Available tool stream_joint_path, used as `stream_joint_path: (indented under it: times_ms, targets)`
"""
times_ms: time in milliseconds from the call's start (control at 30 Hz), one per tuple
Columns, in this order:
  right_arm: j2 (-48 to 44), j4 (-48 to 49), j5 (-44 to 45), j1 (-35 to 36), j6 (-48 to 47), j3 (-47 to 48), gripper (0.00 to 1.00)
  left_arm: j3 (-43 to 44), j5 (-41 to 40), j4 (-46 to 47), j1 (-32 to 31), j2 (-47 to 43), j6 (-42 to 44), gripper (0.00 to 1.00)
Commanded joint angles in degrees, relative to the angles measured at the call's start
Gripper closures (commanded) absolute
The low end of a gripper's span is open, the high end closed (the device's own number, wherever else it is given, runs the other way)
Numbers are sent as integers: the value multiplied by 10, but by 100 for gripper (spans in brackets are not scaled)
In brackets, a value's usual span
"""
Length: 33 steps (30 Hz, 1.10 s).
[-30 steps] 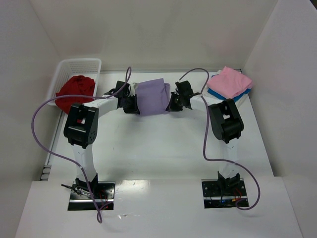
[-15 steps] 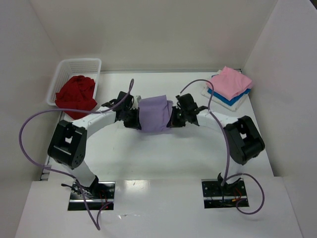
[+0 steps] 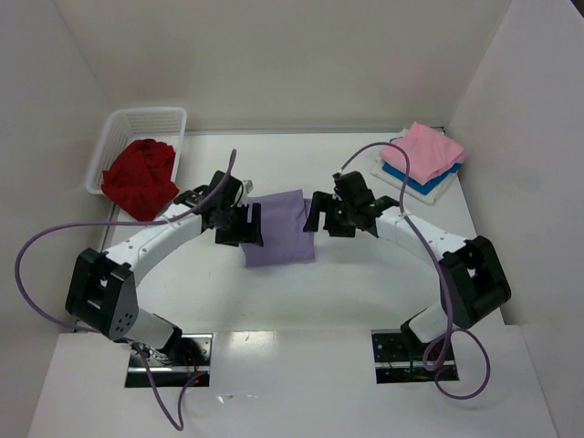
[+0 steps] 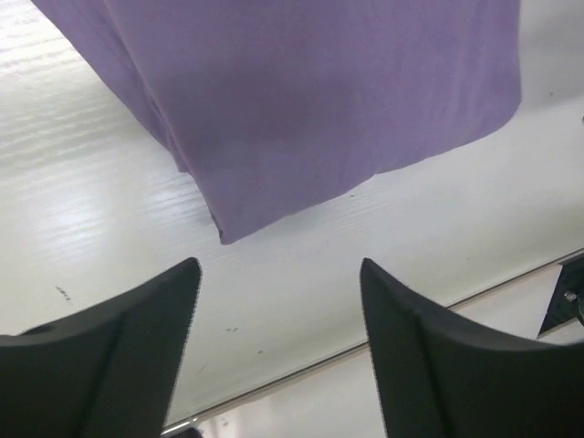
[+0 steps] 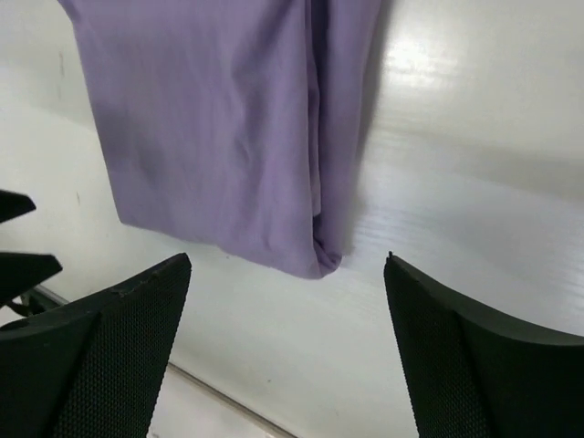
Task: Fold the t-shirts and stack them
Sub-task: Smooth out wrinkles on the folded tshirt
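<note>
The lavender t-shirt [image 3: 279, 228] lies folded flat on the table, also seen in the left wrist view [image 4: 319, 100] and the right wrist view [image 5: 228, 137]. My left gripper [image 3: 248, 225] stands open at its left edge [image 4: 281, 265], nothing between the fingers. At the shirt's right edge my right gripper [image 3: 317, 212] is open and empty too [image 5: 287, 260]. A pink t-shirt [image 3: 422, 151] lies folded on top of a blue t-shirt [image 3: 412, 180] at the back right. The deep red t-shirt [image 3: 140, 175] is bunched in the white basket [image 3: 146, 119].
The basket stands at the back left against the side wall. The pink and blue stack rests on a white pad [image 3: 436, 190] near the right wall. Purple cables [image 3: 55, 237] loop from both arms over the table.
Both grippers carried the lavender shirt toward the near side and opened, letting go. Both arms have risen and drawn back.
</note>
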Motion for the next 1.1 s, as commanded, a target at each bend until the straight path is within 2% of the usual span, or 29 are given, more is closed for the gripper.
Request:
stream_joint_path:
  times_ms: [0,33,267,400,567,667,833,900,1067]
  targets:
    - [-30,12,26,-22,-15,34,8,42,-23,-25,1,-31,-13,18]
    - [-30,33,26,-22,-15,41,8,49,-23,-25,1,-38,-13,13]
    - [23,156,30,-27,-50,74,9,47,-66,35,8,-51,-25,1]
    - [84,180,24,-27,-81,117,9,22,-58,112,22,-51,-25,1]
    - [168,192,19,-27,-93,172,15,28,-64,142,42,-11,-25,1]
    - [191,192,26,-27,-98,184,19,33,-64,175,67,10,-25,1]
    - [218,192,38,-27,-103,201,19,41,-26,221,118,59,-13,1]
    - [225,192,38,-27,-103,201,23,46,-8,232,126,81,-4,1]
    - [251,198,26,-27,-93,222,27,67,28,249,138,130,8,7]
